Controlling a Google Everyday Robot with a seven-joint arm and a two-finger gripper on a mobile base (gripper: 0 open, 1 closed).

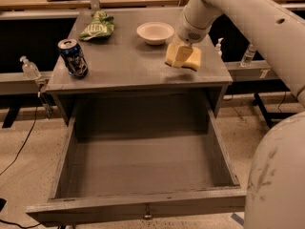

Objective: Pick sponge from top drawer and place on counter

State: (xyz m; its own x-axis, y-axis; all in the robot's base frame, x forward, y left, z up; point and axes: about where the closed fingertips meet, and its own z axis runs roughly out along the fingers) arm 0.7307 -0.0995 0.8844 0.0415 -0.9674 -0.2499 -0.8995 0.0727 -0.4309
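The pale yellow sponge [185,57] is at my gripper [181,49] just over the right front part of the grey counter [128,66], casting a shadow on it. The gripper comes down from the white arm at upper right and is opening at the sponge's top. The top drawer [143,166] is pulled fully open below the counter. Its inside is bare, and its small metal knob [147,216] shows on the front panel.
On the counter stand a white bowl [155,32] just left of the sponge, a blue soda can [73,57] at the left, and a green chip bag [97,25] at the back left. Bottles [29,68] [249,55] stand on side benches. The robot's white body [276,175] fills the lower right.
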